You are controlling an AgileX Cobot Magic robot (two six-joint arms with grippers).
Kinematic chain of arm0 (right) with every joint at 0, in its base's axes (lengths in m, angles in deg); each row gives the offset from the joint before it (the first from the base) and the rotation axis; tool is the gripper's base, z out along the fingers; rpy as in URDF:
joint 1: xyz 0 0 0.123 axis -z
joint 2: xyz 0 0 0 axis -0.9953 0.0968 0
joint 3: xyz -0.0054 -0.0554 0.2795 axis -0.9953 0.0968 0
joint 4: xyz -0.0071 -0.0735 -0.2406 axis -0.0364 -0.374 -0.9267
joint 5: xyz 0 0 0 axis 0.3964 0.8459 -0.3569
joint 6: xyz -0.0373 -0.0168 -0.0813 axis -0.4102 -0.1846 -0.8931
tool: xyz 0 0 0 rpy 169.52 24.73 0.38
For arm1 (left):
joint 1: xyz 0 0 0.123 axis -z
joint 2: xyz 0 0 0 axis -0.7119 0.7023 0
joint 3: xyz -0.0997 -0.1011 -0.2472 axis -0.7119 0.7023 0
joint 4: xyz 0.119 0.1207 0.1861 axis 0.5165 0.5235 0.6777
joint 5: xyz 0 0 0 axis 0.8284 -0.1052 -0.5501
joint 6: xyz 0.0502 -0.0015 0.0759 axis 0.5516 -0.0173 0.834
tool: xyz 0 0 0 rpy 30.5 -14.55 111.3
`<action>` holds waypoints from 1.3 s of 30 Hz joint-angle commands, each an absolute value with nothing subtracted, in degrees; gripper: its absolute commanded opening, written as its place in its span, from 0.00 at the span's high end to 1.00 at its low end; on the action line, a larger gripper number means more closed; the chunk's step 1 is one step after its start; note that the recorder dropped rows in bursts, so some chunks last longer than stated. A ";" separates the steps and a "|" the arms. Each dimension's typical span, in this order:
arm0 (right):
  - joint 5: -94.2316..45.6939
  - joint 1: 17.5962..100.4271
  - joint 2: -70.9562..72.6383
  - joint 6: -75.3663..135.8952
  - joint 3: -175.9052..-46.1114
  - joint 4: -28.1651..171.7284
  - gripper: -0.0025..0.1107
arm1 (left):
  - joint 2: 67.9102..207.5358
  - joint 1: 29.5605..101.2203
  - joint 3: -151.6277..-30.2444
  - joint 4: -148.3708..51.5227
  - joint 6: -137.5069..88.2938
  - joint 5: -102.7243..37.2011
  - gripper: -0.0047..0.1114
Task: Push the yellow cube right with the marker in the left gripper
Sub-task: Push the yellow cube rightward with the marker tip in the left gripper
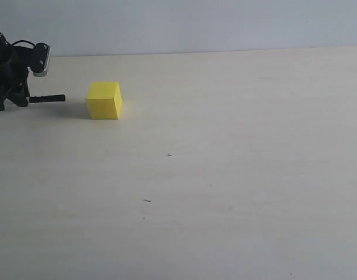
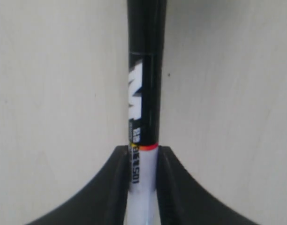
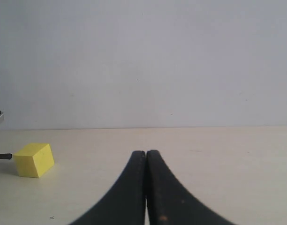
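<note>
The left gripper is clamped on the marker. It holds the marker low and level, black end aimed right at the cube, probably so the tip meets the cube's left face squarely. A small gap separates them. The cube sits near the table's far edge, left of centre. The left arm is mostly cut off. The right gripper, jaws pressed together, shows only in its own camera.
</note>
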State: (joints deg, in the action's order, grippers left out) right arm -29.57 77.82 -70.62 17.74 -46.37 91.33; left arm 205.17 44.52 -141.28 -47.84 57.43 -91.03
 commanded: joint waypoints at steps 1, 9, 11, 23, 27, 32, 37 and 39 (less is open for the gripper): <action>-29.29 77.75 -70.96 17.59 -46.11 91.30 0.98 | 204.64 44.34 -141.69 -49.20 56.59 -91.32 0.96; -29.29 77.75 -70.96 17.59 -46.11 91.30 0.98 | 204.64 54.79 -141.69 -49.95 56.69 -91.22 0.96; -29.29 77.75 -70.96 17.59 -46.11 91.30 0.98 | 204.64 56.33 -141.69 -49.95 56.69 -90.01 0.96; -29.29 77.75 -70.96 17.59 -46.11 91.30 0.98 | 204.64 49.84 -141.69 -49.02 54.68 -90.93 0.96; -29.29 77.75 -70.96 17.59 -46.11 91.30 0.98 | 204.64 52.32 -141.69 -49.12 54.85 -91.06 0.96; -29.29 77.75 -70.96 17.59 -46.11 91.30 0.98 | 204.64 57.15 -141.69 -49.12 54.85 -93.78 0.96; -29.29 77.75 -70.96 17.59 -46.11 91.30 0.98 | 204.64 61.64 -141.69 -47.90 54.85 -95.28 0.96; -29.29 77.75 -70.96 17.59 -46.11 91.30 0.98 | 204.64 62.14 -141.69 -47.39 54.85 -94.24 0.96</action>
State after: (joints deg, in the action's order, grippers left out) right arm -29.57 77.82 -70.62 17.74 -46.37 91.33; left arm 205.17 61.07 -141.32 -48.01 55.19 -94.57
